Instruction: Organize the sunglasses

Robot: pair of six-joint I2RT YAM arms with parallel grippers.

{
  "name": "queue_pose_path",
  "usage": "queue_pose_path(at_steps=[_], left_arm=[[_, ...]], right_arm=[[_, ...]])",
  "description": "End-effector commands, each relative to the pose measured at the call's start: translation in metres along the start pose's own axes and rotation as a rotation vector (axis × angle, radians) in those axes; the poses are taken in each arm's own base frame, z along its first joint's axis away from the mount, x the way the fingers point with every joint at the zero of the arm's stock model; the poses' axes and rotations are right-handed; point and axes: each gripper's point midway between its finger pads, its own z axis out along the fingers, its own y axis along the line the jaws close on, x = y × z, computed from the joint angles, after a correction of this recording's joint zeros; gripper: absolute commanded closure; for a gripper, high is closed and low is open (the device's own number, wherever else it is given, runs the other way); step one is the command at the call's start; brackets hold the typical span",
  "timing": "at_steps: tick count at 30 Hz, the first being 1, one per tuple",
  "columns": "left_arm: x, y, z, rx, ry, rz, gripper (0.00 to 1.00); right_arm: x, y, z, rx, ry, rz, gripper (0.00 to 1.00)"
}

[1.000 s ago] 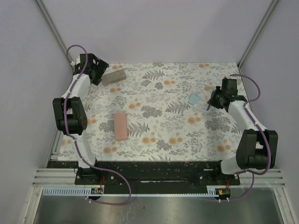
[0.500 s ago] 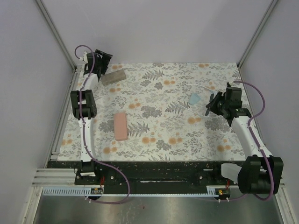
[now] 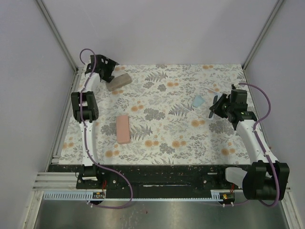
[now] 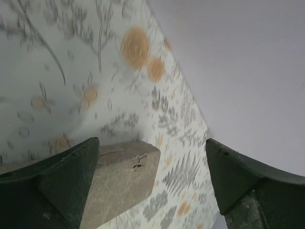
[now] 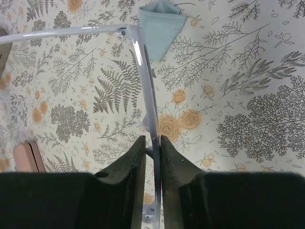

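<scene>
My right gripper (image 3: 214, 106) is shut on the thin white-framed sunglasses (image 5: 147, 102). In the right wrist view the jaws (image 5: 152, 141) pinch the frame, which runs forward to a hinge, and one temple arm sticks out to the left. The pair hangs well above the floral tabletop, near a light blue cloth (image 5: 161, 26). My left gripper (image 3: 106, 67) is open at the far left corner. The tan case (image 4: 119, 183) lies against its left finger (image 4: 62, 176). The black-framed sunglasses are not in view.
The tan case (image 3: 118, 82) lies at the back left. A pink case (image 3: 123, 129) lies left of centre and also shows in the right wrist view (image 5: 27, 158). The light blue cloth (image 3: 198, 101) lies just left of my right gripper. Walls close in the table's sides.
My left arm has come down and a little to the right at the far left corner, and the tan case has shifted slightly. My right arm has risen and drawn back a little, still holding the white sunglasses.
</scene>
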Motion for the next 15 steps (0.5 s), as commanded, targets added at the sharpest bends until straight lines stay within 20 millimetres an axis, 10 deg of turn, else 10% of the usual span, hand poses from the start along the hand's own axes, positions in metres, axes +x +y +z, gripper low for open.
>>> queue_pose_path(at_steps=[1,15], left_arm=[[0.094,0.017,-0.038,-0.128,0.316,-0.053,0.02],[0.256,-0.009,-0.118,0.012,0.576,0.187,0.01]], right_arm=[[-0.015,0.018,-0.003,-0.06,-0.03,0.006,0.79],[0.0,0.026,-0.012,-0.126,-0.005,0.035,0.79]])
